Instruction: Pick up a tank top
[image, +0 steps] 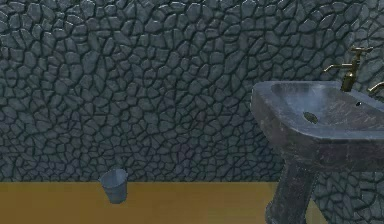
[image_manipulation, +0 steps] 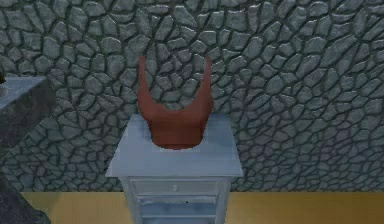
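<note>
And there was the tank top (image_manipulation: 176, 125), rust-red, sitting on top of the white drawer cabinet (image_manipulation: 133, 162) in the arm side view, well back from the front edge. Its two straps ran straight up in front of the cobbled stone wall (image_manipulation: 290, 70), and it looked as though they stood by themselves, with the body resting around the middle of the cabinet top. That put the garment at about the arm's own line of reach, which probably explained why the robot was parked side-on to it. Ahead, the forward view showed a dark pedestal sink (image: 320, 110) with a brass tap (image: 352, 68) at the right, and a small blue-grey bin (image: 114, 184) stood on the ochre floor (image: 50, 205) by the wall, both well away from the job. The state of the fingers could not be told. By my reading the pick was not yet made, and reaching out over the cabinet top came next.
</note>
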